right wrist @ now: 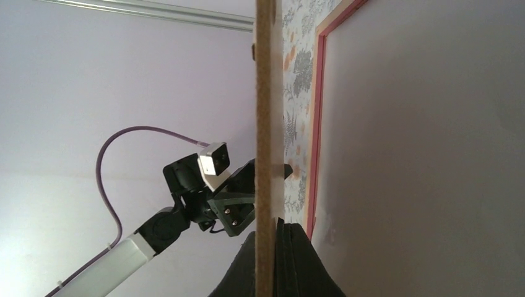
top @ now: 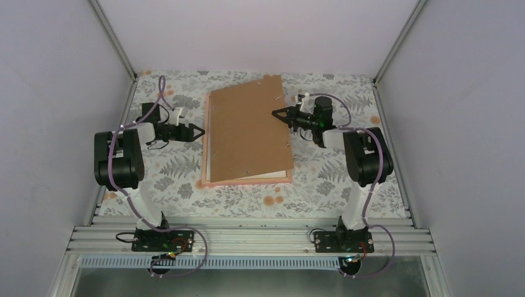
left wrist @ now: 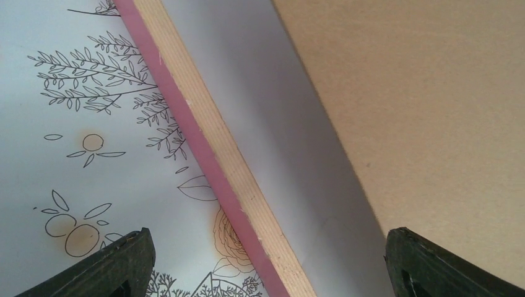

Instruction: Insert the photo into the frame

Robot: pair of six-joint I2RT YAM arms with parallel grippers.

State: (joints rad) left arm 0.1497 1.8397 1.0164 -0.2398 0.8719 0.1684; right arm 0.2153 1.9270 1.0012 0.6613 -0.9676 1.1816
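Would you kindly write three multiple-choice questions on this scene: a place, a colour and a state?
1. Where does the right gripper hold the backing board?
A) its right edge
B) its near edge
C) its left edge

2. What colour is the frame?
A) black
B) pink
C) green

3. What state is the left gripper in?
A) shut on the board
B) shut on nothing
C) open

Answers:
1 A: the top view shows it clamped there.
2 B: a pink rail shows beside the board.
3 C: its wrist view shows the fingers wide apart.
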